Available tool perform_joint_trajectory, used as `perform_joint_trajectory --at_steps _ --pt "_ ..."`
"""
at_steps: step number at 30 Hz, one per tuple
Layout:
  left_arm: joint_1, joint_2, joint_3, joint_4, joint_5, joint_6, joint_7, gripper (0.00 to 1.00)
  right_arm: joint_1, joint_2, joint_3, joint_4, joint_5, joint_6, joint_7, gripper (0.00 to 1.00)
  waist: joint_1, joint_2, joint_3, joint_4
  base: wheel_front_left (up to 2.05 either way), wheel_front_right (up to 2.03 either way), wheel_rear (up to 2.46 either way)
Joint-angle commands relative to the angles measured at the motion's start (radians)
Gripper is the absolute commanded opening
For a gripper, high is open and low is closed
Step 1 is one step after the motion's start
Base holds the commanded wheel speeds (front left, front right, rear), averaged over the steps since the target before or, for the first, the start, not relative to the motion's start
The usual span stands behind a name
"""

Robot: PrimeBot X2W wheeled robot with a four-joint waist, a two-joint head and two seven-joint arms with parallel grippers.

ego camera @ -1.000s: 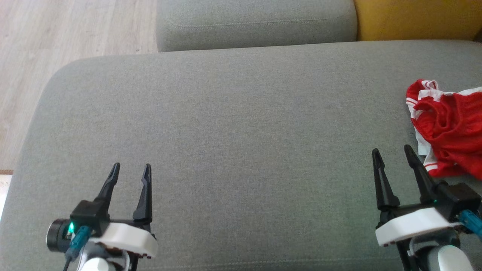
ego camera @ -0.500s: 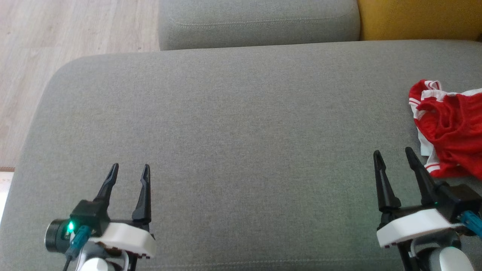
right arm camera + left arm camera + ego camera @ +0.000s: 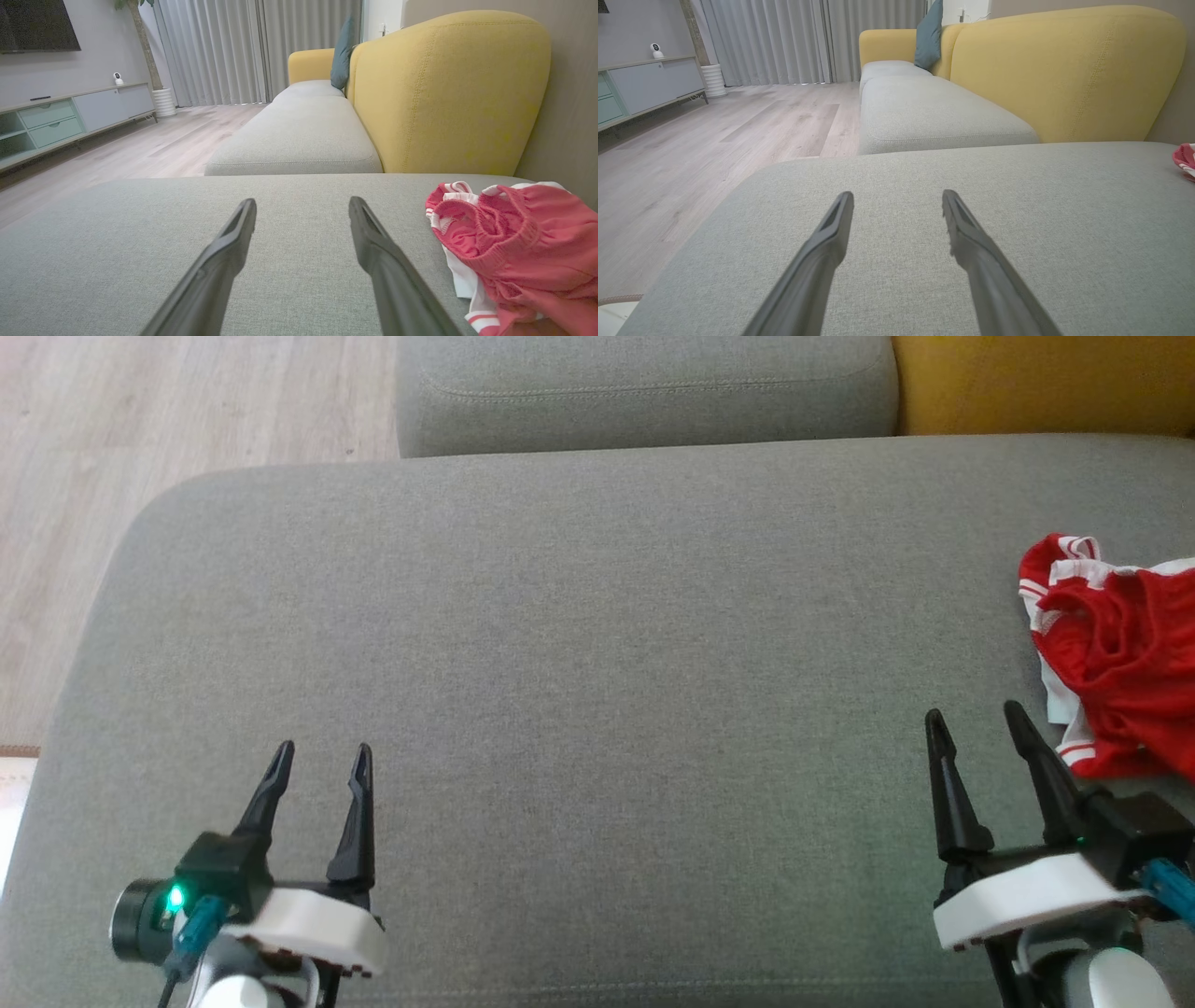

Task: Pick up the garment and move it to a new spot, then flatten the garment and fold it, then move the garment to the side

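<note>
Pincers: both open, both empty. Left pincer (image 3: 324, 749) has its fingers spread to a moderate gap with nothing between them, tips pointing forward over the grey sofa seat (image 3: 597, 644). Right pincer (image 3: 973, 711) has the same spread and also holds nothing. Can't tell whether either one touches the seat fabric or hangs just above it.

The garment (image 3: 1120, 653) is red with white striped trim, crumpled in a heap on the seat. It lies just to the right of the right pincer and a little ahead of its tips. No contact: the right wrist view shows a strip of bare seat between the right-hand finger and the white hem. From the left pincer the garment is well off to the right; its edge sits at the far right border of the left wrist view.

Ahead of both pincers is a second grey seat cushion (image 3: 644, 392), with a seam between it and the first. Yellow backrest (image 3: 448, 93) is ahead and right of the right pincer, beyond the garment. Teal pillow (image 3: 343, 51) is far ahead, leaning on the yellow back. Wood floor (image 3: 187, 411) is left of the left pincer, past the seat's rounded corner.
</note>
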Motion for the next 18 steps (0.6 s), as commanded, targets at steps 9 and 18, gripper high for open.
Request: perform_joint_trajectory --at_steps 9,18 --pt "0.005 -0.012 0.007 0.043 -0.057 -0.008 0.011 0.0 0.006 -0.003 0.004 0.046 0.062 0.0 0.0 0.0 0.0 -0.0001 -0.001 0.001 0.0 0.0 0.0" --pt "-0.006 -0.016 0.025 0.052 -0.152 -0.022 0.03 0.0 -0.01 -0.009 0.005 0.066 0.165 0.0 0.003 0.0 0.0 -0.0001 -0.002 0.0 0.0 0.0 0.0"
